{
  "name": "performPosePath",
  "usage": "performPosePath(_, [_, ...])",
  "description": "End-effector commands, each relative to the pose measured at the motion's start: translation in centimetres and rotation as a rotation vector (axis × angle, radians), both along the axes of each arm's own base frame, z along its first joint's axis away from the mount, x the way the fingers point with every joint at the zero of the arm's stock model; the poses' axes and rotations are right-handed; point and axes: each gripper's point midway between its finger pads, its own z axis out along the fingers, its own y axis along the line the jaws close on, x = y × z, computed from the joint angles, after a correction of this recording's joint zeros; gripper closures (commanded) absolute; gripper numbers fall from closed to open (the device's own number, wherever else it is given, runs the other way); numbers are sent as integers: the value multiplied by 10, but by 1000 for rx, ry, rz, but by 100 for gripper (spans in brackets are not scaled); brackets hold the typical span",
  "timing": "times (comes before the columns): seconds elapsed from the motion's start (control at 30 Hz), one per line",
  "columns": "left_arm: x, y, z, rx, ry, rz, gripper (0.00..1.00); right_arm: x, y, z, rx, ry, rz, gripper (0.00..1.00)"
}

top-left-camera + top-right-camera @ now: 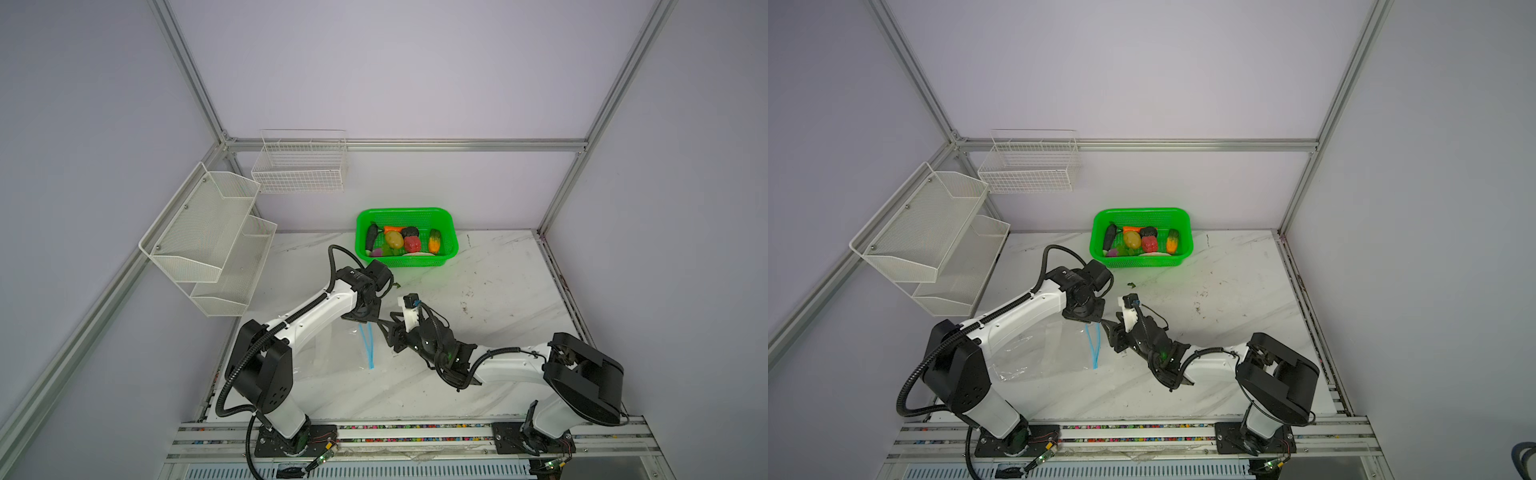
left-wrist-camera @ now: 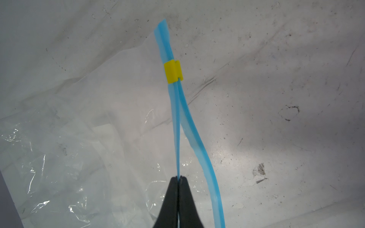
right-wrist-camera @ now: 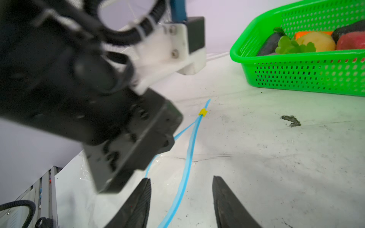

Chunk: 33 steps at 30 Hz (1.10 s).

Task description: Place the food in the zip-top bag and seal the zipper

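Note:
The zip-top bag (image 1: 332, 357) lies flat and clear on the marble table under my left arm. Its zipper (image 2: 176, 118) is parted into two blue lips, joined at the yellow slider (image 2: 173, 72) near one end. My left gripper (image 2: 178, 177) is shut on one lip and lifts it off the other. Close beside it, my right gripper (image 3: 181, 177) stands open over the lower lip (image 3: 189, 158), holding nothing. The food (image 1: 399, 241) lies in the green basket (image 1: 451, 249) at the back; red, yellow, orange, dark and green pieces (image 3: 316, 41) show.
White mesh shelves (image 1: 208, 237) and a wire basket (image 1: 299, 166) hang on the left and back walls. A small dark mark (image 1: 1131, 285) lies on the table between the green basket and the grippers. A dark stain (image 3: 291, 120) marks the tabletop.

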Motion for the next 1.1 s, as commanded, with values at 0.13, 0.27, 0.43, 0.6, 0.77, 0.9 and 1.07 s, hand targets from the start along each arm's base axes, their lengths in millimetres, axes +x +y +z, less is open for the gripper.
performPosePath(0.13, [15, -15, 47, -128, -153, 12, 100, 23, 16, -5, 84, 117, 134, 46])
performPosePath(0.27, [14, -13, 47, -125, -157, 19, 100, 27, 19, -8, 79, 131, 173, 46])
performPosePath(0.43, [14, -12, 46, -126, -161, 22, 100, 33, 28, -8, 77, 124, 192, 45])
performPosePath(0.6, [14, -8, 45, -104, -169, 24, 100, 40, 35, -19, 61, 135, 196, 46])
performPosePath(0.77, [14, -9, 45, -116, -180, 16, 100, 44, 34, -25, 50, 147, 189, 49])
performPosePath(0.9, [13, -11, 45, -138, -192, 5, 100, 45, 37, -33, 37, 164, 197, 52])
performPosePath(1.07, [12, -13, 46, -152, -199, -2, 100, 49, 42, -39, 24, 186, 203, 57])
